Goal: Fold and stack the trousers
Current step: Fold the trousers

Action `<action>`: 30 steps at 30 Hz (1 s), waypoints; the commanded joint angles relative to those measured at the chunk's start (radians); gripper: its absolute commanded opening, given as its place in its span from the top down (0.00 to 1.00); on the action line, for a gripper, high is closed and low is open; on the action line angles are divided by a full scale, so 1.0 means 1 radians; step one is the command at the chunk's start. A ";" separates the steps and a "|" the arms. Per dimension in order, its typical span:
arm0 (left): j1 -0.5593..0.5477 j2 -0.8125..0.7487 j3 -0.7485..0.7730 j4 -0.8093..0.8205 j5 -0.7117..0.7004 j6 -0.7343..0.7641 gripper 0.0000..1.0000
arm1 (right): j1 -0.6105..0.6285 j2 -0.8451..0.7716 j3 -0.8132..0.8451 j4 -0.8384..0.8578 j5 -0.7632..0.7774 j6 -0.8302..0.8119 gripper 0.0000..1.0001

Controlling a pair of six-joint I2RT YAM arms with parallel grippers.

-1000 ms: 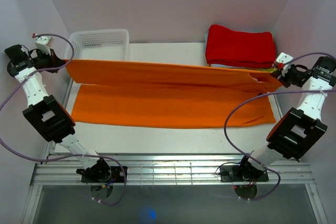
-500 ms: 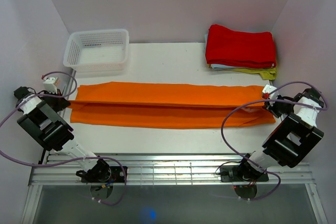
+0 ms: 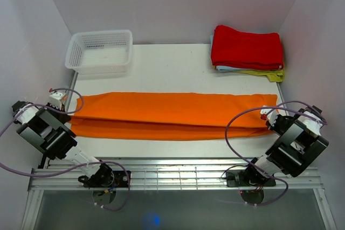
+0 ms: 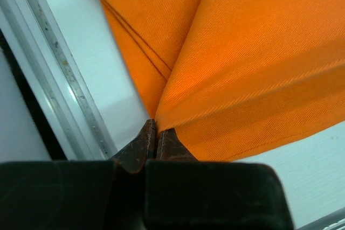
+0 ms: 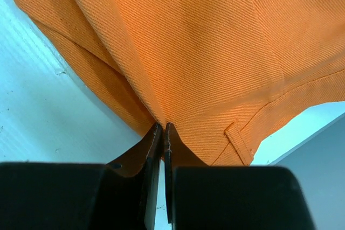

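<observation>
Both arms same build. left arm [image 3: 46, 133] and right arm [image 3: 299, 144]: boxy black joint housings, white links, round black bases [image 3: 99, 177] at 7 and 5 o'clock. purple cable [image 3: 226, 132] loops off each. left gripper [image 4: 154, 127], right gripper [image 5: 163, 129]: black block, dark tapered fingers [image 4: 137, 152].

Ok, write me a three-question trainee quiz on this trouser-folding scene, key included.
1. True or false: the trousers lie inside the white basket.
2. What sits at the far right corner of the table? A) a red folded cloth atop a stack; B) a blue bucket; C) a wooden box.
3. Fill in: each arm's jaws are ____ on one end of the trousers.
Key: 1 false; 2 A; 3 shut.
</observation>
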 commanded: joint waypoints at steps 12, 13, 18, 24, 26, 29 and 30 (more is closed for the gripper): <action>0.059 -0.505 -0.564 0.311 -0.121 0.790 1.00 | -0.043 -0.055 -0.102 0.268 0.235 -0.243 0.92; 0.059 -0.508 -0.594 0.342 -0.151 0.804 1.00 | -0.043 -0.054 -0.102 0.269 0.245 -0.244 0.92; 0.062 -0.457 -0.580 0.399 -0.201 0.797 0.71 | -0.043 -0.028 -0.062 0.251 0.258 -0.215 0.65; 0.098 -0.445 -0.292 -0.040 -0.040 0.734 0.21 | -0.043 0.001 0.143 0.098 0.164 -0.108 0.14; 0.099 -0.450 -0.174 -0.206 -0.006 0.708 0.17 | -0.038 0.003 0.256 -0.042 0.094 -0.082 0.06; 0.099 -0.447 -0.056 -0.306 0.057 0.599 0.12 | 0.004 -0.012 0.361 -0.169 0.035 -0.001 0.05; 0.096 -0.439 -0.031 -0.306 0.085 0.541 0.11 | 0.017 -0.017 0.378 -0.186 0.023 0.028 0.05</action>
